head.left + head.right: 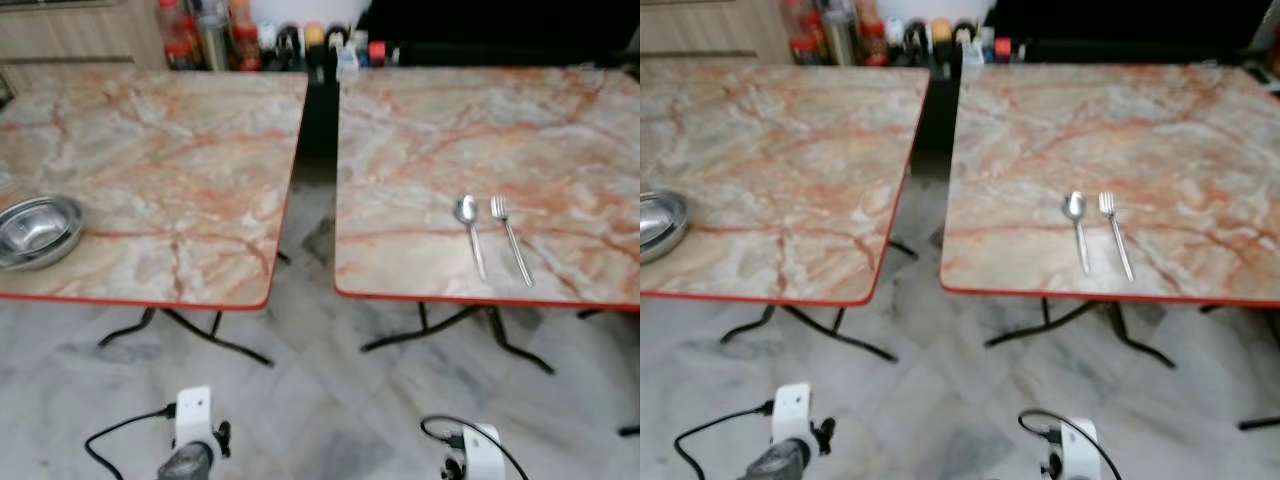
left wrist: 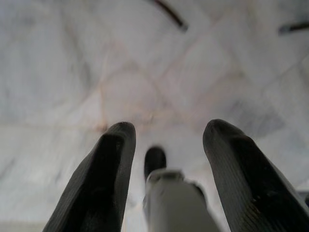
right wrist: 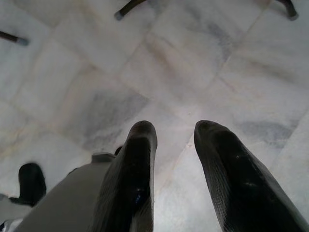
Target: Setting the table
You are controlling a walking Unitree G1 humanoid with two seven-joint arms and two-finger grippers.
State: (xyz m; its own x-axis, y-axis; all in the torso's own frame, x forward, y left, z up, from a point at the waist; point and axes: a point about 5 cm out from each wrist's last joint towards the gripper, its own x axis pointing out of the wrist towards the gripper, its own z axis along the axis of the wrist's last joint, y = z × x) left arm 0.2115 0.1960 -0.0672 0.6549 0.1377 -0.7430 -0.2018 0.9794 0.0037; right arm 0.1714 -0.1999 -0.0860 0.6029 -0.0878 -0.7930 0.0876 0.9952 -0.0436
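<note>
Before the robot stood two marble-patterned benches with red edging, the left bench (image 1: 170,170) and the right bench (image 1: 500,130), on thin black legs over a pale veined marble floor (image 1: 330,400). At the left bench's near corner sat two nested shiny steel bowls (image 1: 35,232), rigid, light and likely slippery, best gripped by their rims. Near the right bench's front edge a spoon (image 1: 470,232) and fork (image 1: 511,238) lay parallel, just apart; thin, stiff, flat metal, probably awkward to pinch except across the handles. Both arms hung low, the left end effector (image 2: 166,145) and right end effector (image 3: 174,137) spread apart and empty.
</note>
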